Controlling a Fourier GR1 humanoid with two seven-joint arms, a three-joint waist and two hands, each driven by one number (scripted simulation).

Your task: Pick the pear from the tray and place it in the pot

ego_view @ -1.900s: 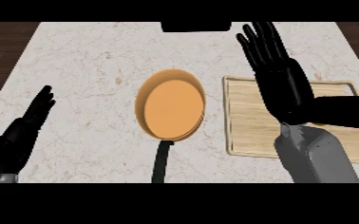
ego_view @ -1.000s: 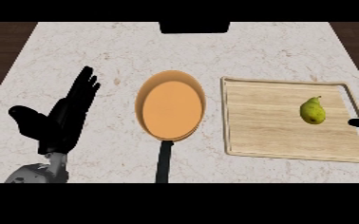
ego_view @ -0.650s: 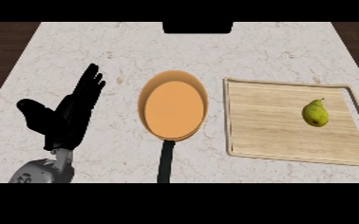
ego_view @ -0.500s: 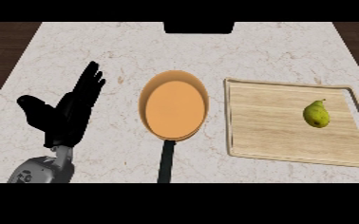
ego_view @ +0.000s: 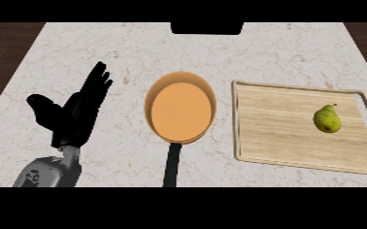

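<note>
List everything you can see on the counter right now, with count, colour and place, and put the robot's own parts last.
Green-yellow pear: one, lying on the right part of the tray.
Light wooden rectangular tray: one, pale wood, on the right side of the counter.
Orange round pot with a black handle: one, mid-counter, left of the tray, handle pointing toward the near edge; nothing inside.
Pale marble counter: one, whitish with brown veins, under everything.
Dark rectangular object: one, black, at the far edge, middle; cannot tell what it is.
Left robot hand: one, black on a grey forearm, at the left of the pot, fingers straight, holding nothing.
Right robot hand: not in view.
</note>
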